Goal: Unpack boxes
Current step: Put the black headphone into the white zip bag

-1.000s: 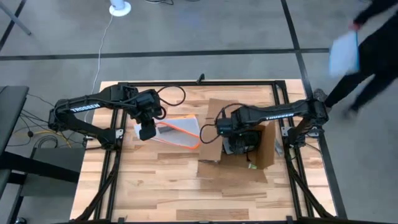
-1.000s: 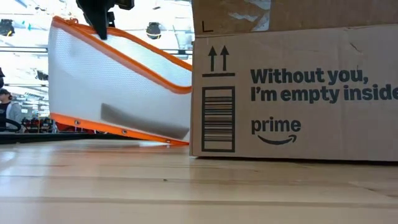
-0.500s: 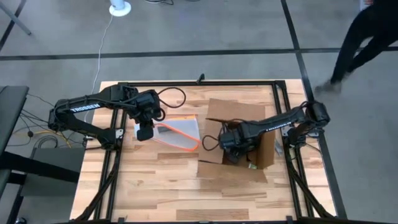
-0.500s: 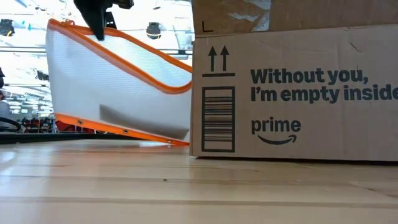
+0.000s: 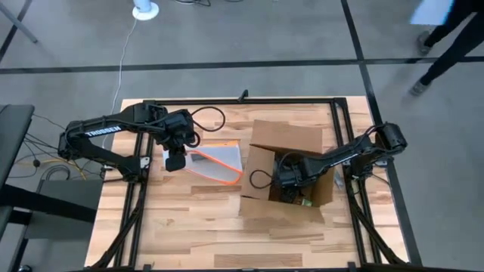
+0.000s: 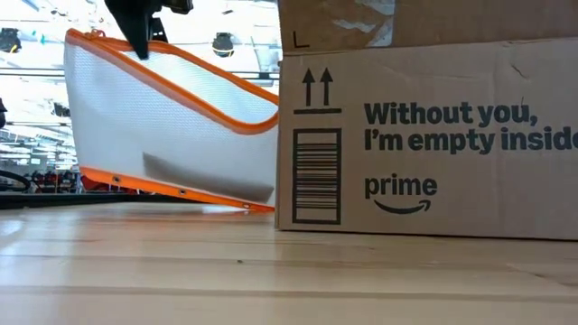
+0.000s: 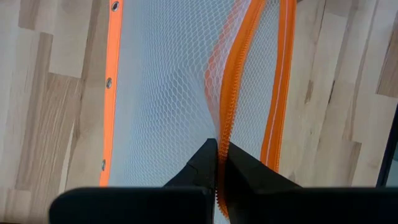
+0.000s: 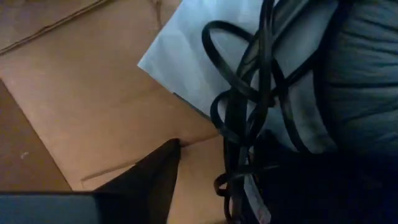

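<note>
Sitting open on the right half of the wooden table [image 5: 189, 227] is the brown cardboard box [image 5: 291, 140], its flaps folded outward; the low view shows its side printed with a barcode, two up arrows and black lettering. The right gripper [image 5: 286, 175] is down inside the box, and its wrist view shows one dark finger [image 8: 149, 177] against the cardboard floor, next to a tangle of black cable [image 8: 239, 112] and a white sheet [image 8: 199, 62]; whether those fingers are apart or together cannot be told. Just left of the box lies a clear mesh pouch [image 5: 215, 160] with orange edging. The left gripper [image 7: 217, 158] is pinched closed on the pouch's orange zipper edge, lifting that side off the table
</note>
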